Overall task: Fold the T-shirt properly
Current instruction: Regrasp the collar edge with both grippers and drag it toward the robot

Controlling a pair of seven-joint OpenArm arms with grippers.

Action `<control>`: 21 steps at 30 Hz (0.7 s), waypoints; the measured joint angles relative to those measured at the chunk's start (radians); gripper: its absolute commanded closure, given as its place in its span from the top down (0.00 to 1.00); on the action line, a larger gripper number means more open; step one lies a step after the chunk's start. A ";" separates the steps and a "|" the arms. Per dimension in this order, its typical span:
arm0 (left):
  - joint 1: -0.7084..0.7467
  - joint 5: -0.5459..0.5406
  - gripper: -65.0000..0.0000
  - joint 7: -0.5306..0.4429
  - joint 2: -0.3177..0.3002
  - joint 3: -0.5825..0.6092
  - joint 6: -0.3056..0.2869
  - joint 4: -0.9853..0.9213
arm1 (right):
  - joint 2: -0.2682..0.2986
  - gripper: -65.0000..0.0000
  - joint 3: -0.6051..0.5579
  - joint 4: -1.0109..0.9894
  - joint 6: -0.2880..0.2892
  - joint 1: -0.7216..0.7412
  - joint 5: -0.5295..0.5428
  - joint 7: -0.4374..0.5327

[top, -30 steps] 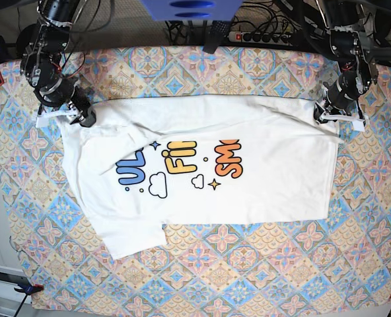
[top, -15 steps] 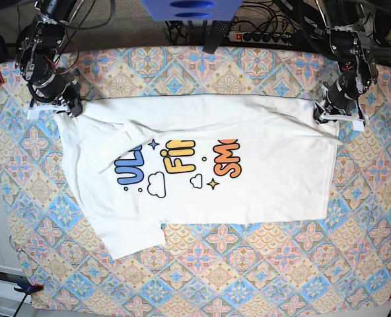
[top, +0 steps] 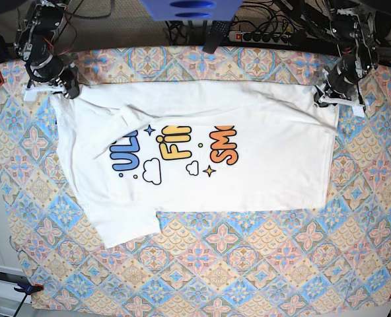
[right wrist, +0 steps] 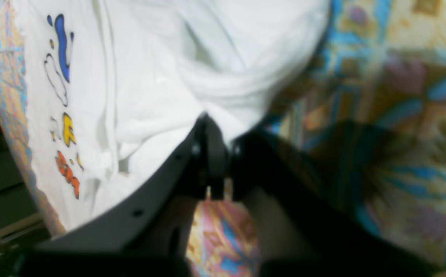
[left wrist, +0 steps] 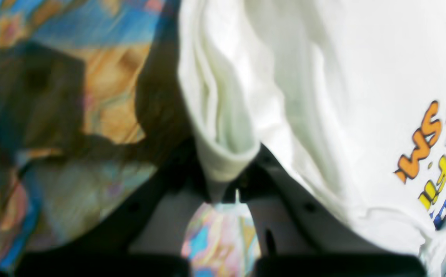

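The white T-shirt (top: 261,178) lies spread on the patterned tablecloth (top: 248,264), its blue, yellow and orange print facing up and one sleeve pointing toward the front left. My right gripper (top: 67,91) is shut on the shirt's far left corner. In the right wrist view, bunched white cloth (right wrist: 192,69) is pinched between the dark fingers of the right gripper (right wrist: 218,154). My left gripper (top: 327,98) is shut on the far right corner. The left wrist view shows a folded hem (left wrist: 227,154) clamped in the left gripper (left wrist: 225,188).
A power strip with cables (top: 261,36) runs behind the table's far edge, and a blue object (top: 189,8) sits at the top centre. A clamp (top: 24,288) grips the cloth at the front left corner. Both arm bases stand at the far corners.
The right gripper has shut on the shirt's corner and drawn it back and left. The left gripper has also moved back, and the whole shirt has slid toward the far edge.
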 measured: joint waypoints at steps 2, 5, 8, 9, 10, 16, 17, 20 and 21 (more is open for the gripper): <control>0.034 0.000 0.00 0.002 0.000 0.000 0.002 0.025 | 0.000 0.00 0.000 0.035 -0.007 -0.033 -0.010 -0.009; 0.087 0.008 0.00 0.008 0.000 0.001 0.008 0.068 | 0.000 0.00 0.000 0.086 -0.017 -0.086 -0.019 -0.016; 0.129 0.007 0.00 0.009 0.000 0.001 0.007 0.093 | -0.002 0.00 0.020 0.117 -0.018 -0.118 -0.032 -0.026; 0.137 0.006 0.00 0.010 0.000 0.001 0.006 0.098 | -0.002 0.00 0.028 0.121 -0.019 -0.125 -0.033 -0.026; 0.142 0.007 0.00 0.011 0.000 0.001 0.007 0.102 | -0.002 0.00 0.035 0.124 -0.019 -0.130 -0.032 -0.027; 0.147 0.007 0.00 0.012 0.000 0.001 0.006 0.104 | -0.003 0.00 0.050 0.126 -0.018 -0.142 -0.032 -0.030; 0.147 0.007 0.00 0.013 0.000 0.001 0.006 0.104 | -0.003 0.00 0.050 0.127 -0.018 -0.145 -0.032 -0.028; 0.148 0.007 0.01 0.014 0.000 0.001 0.007 0.106 | -0.003 0.00 0.050 0.127 -0.018 -0.159 -0.032 -0.030; 0.148 0.007 0.01 0.014 0.000 0.001 0.007 0.106 | -0.003 0.00 0.050 0.127 -0.018 -0.162 -0.032 -0.029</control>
